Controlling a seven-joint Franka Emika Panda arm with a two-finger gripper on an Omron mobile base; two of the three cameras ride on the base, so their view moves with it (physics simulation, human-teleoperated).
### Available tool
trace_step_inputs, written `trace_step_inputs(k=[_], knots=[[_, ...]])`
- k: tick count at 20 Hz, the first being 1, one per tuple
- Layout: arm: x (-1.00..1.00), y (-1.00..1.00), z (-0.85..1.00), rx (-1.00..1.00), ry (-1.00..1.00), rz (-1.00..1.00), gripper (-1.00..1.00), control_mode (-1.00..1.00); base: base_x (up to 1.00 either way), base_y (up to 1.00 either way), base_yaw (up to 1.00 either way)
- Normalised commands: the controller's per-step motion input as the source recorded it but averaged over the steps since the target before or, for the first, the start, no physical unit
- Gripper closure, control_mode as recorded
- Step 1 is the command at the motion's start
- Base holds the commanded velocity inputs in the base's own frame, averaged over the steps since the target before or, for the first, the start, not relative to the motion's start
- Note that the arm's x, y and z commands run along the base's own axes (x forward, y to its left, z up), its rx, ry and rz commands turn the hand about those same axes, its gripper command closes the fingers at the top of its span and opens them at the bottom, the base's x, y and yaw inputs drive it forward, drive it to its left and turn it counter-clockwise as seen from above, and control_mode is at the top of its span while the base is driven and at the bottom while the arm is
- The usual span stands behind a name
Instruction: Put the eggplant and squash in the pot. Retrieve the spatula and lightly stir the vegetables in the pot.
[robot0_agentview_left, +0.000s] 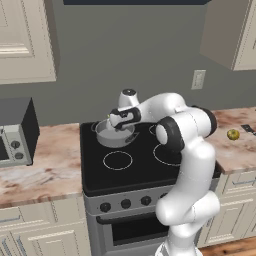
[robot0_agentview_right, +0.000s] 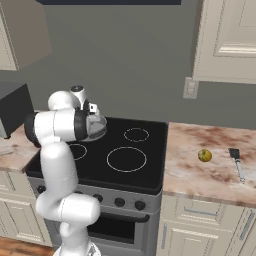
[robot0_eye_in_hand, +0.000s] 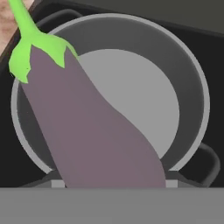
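The gripper (robot0_agentview_left: 120, 126) is seen poised over the pot (robot0_agentview_left: 115, 134), which is set on the stove's (robot0_agentview_left: 135, 165) rear left burner. In the hand view the eggplant (robot0_eye_in_hand: 92, 131) is seen close up, clamped between the gripper's jaws, its green stem end pointed toward the pot's (robot0_eye_in_hand: 192, 78) far rim and its purple body laid across the opening; whether it touches the pot's bottom cannot be told. The pot's grey inside is seen bare apart from the eggplant over it. The squash (robot0_agentview_right: 204, 155) is seen on the counter (robot0_agentview_right: 210, 175) right of the stove, well apart from the pot, with the spatula (robot0_agentview_right: 236, 159) lying just beyond it, farther from the stove.
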Motion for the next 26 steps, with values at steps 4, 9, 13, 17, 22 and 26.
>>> trace_step_inputs(k=[4, 9, 13, 17, 22, 26], knots=[[0.14, 0.00, -0.18, 0.00, 0.04, 0.00, 1.00, -1.00, 0.00, 0.00, 0.00], [0.01, 0.00, -0.13, 0.00, 0.05, 0.00, 1.00, -1.00, 0.00, 0.00, 0.00], [0.03, 0.00, 0.00, 0.00, 0.03, 0.00, 1.00, -1.00, 0.00, 0.00, 0.00], [0.03, 0.01, 0.00, 0.00, 0.00, 0.00, -1.00, -1.00, 0.00, 0.00, 0.00], [0.02, 0.00, 0.00, 0.00, 0.00, 0.00, -1.00, -1.00, 0.00, 0.00, 0.00], [0.08, 0.00, 0.00, 0.00, 0.00, 0.00, -1.00, -1.00, 0.00, 0.00, 0.00]])
